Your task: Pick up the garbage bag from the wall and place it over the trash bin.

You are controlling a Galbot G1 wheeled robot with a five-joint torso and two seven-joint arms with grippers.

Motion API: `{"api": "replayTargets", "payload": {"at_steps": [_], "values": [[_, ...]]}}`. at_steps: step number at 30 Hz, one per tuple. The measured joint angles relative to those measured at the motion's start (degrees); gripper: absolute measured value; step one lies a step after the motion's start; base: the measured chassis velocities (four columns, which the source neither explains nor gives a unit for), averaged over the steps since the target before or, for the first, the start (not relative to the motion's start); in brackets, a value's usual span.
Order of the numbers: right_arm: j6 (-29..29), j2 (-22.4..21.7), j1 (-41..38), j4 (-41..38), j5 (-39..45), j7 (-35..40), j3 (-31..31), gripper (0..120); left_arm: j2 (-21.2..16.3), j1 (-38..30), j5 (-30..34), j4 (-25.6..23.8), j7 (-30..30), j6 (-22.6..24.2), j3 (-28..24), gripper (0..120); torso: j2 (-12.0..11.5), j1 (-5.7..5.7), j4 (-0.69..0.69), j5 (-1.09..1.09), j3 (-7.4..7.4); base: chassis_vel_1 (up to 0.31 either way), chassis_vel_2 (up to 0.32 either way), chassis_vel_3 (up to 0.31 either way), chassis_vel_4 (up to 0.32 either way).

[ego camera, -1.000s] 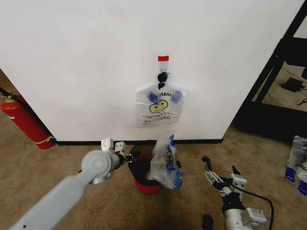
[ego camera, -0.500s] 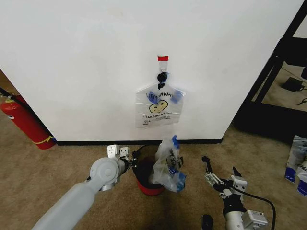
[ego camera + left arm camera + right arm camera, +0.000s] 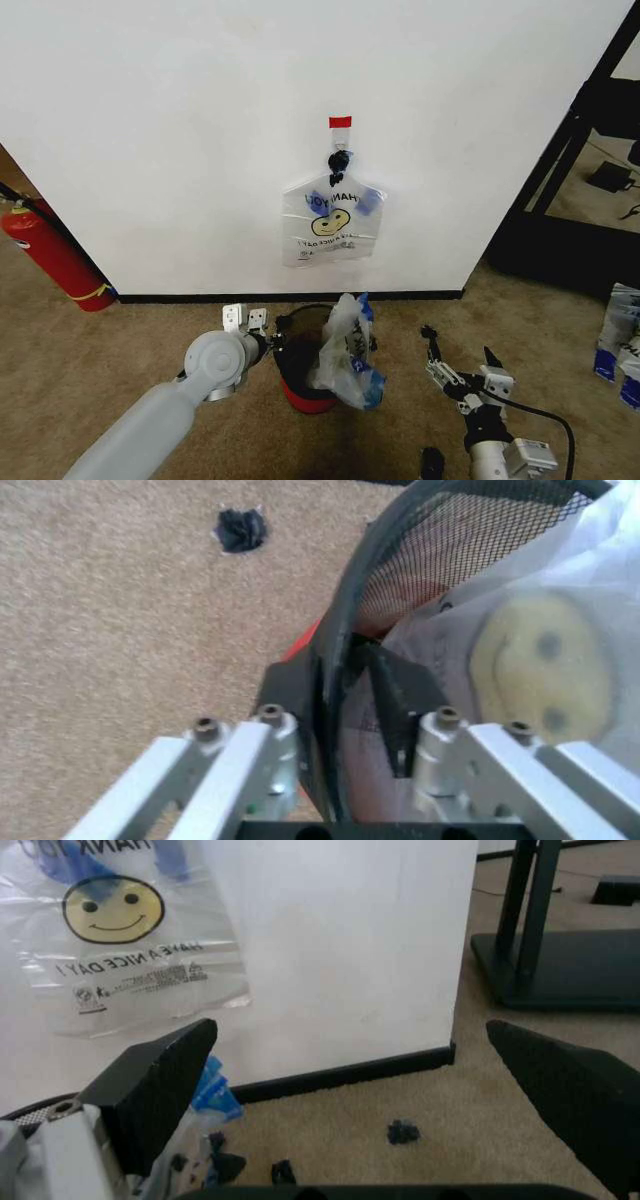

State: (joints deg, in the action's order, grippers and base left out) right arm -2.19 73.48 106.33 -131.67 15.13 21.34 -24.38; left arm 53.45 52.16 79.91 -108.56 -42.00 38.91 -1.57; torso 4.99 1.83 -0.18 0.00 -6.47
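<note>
Two bags show: mine, the garbage bag point(image 3: 345, 350), droops over the trash bin's point(image 3: 300, 385) right rim, lower centre. My left hand point(image 3: 272, 340) straddles the left rim, fingers apart; right hand point(image 3: 462, 365) waits open, lower right. I'd tug the film leftward evenly.

Small round black mesh trash bin point(image 3: 300, 372) on carpet before white wall point(image 3: 200, 150); crinkly clear plastic garbage bag point(image 3: 345, 352) over its right rim, left gripper point(image 3: 272, 335) at its left rim.

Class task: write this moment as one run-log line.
left end effector: open, straddling trash bin rim | garbage bag: draped over bin's right side | right end effector: open, apart
</note>
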Motion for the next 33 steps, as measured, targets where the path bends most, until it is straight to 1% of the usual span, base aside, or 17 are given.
{"api": "replayTargets", "payload": {"at_steps": [4,7,9,11,13,14,16,18,19,21,22,25,26,28,30,31,33], "values": [[0.37,-0.68,0.41,-0.69,0.08,0.11,-0.09,100,-1.61,-0.25,-0.44,-0.49,0.37,0.34,-0.26,43,0.00,0.00,0.00,0.00,0.00,0.000,0.000,0.000,0.000],[0.75,-1.39,0.70,-1.28,0.12,0.33,-0.22,100,-2.00,0.27,-0.66,-1.75,0.38,0.56,0.95,56,0.00,0.00,-0.01,0.00,0.00,0.000,0.000,0.000,0.000],[0.81,-1.61,0.71,-1.33,0.18,0.41,-0.24,100,-2.08,0.48,-0.71,-2.11,0.38,0.61,1.29,58,0.00,0.00,-0.01,-0.01,0.00,0.000,0.000,0.000,0.000],[1.29,-2.44,0.69,-1.60,0.74,1.18,0.24,100,-2.61,2.10,-1.29,-4.32,0.40,1.03,3.55,70,0.00,0.00,0.00,0.00,0.00,0.000,0.000,0.000,0.000],[1.61,-2.94,0.78,-1.66,0.79,1.43,0.92,100,-2.92,3.48,-2.40,-5.56,0.80,1.25,5.29,77,0.00,0.00,0.00,-0.01,0.00,0.000,0.000,0.000,0.000],[1.61,-2.94,0.78,-1.66,0.79,1.43,0.92,100,-2.92,3.48,-2.40,-5.56,0.80,1.25,5.29,77,0.00,0.00,0.00,-0.01,0.00,0.000,0.000,0.000,0.000],[1.87,-3.73,0.72,-1.44,0.50,1.43,1.66,100,-3.21,5.89,-3.84,-7.79,1.41,1.15,8.17,87,-0.01,0.00,0.00,0.00,0.00,0.000,0.000,0.000,0.000],[2.29,-4.38,0.53,-1.23,0.49,1.38,1.98,100,-3.29,7.43,-4.91,-9.22,1.91,0.85,9.65,91,-0.01,0.00,-0.01,0.00,0.00,0.000,0.000,0.000,0.000],[3.21,-5.51,0.04,-0.98,0.67,1.16,2.29,100,-3.29,9.71,-7.50,-11.29,3.23,0.28,11.26,96,-0.01,0.00,0.00,0.00,0.00,0.000,0.000,0.000,0.000],[4.91,-7.63,-0.59,-0.88,1.36,0.77,2.56,100,-3.17,13.43,-11.77,-14.29,5.29,-0.52,12.58,99,-0.01,0.00,0.03,0.02,0.00,0.000,0.000,0.000,0.000],[4.91,-7.63,-0.59,-0.88,1.36,0.77,2.56,100,-3.17,13.43,-11.77,-14.29,5.29,-0.52,12.58,99,-0.01,0.00,0.03,0.02,0.00,0.000,0.000,0.000,0.000],[6.73,-12.56,-0.50,-1.25,3.32,-1.09,1.76,100,-2.63,16.94,-15.05,-18.08,6.66,-0.97,12.81,100,-0.01,0.00,-0.01,0.00,0.00,0.000,0.000,0.000,0.000],[8.18,-16.90,-1.40,-1.25,6.11,-1.44,0.74,100,-2.19,18.76,-17.17,-20.33,7.37,-1.03,12.62,100,-0.01,0.00,-0.01,0.02,0.01,0.000,0.000,0.000,0.000],[11.47,-21.94,-2.43,-1.85,12.15,-1.36,-1.40,100,-2.08,18.50,-19.80,-21.51,8.10,-1.09,9.58,100,-0.01,0.00,0.05,0.04,0.00,0.000,0.000,0.000,0.000],[12.11,-22.76,-2.52,-2.09,13.31,-1.35,-1.88,100,-2.14,18.19,-19.99,-21.54,8.18,-1.11,8.96,100,-0.01,0.00,0.05,0.03,0.00,0.000,0.000,0.000,0.000],[14.45,-25.92,-3.50,-2.60,17.81,-1.05,-3.14,100,-2.68,16.90,-20.67,-21.90,8.50,-1.54,6.21,100,-0.01,0.00,-0.06,-0.03,0.00,0.000,0.000,0.000,0.000],[17.09,-30.32,-6.97,-2.17,22.99,-0.54,-2.27,100,-4.33,17.43,-21.69,-23.03,9.37,-3.07,4.69,100,-0.01,0.00,-0.07,0.03,0.00,0.000,0.000,0.000,0.000]]}}
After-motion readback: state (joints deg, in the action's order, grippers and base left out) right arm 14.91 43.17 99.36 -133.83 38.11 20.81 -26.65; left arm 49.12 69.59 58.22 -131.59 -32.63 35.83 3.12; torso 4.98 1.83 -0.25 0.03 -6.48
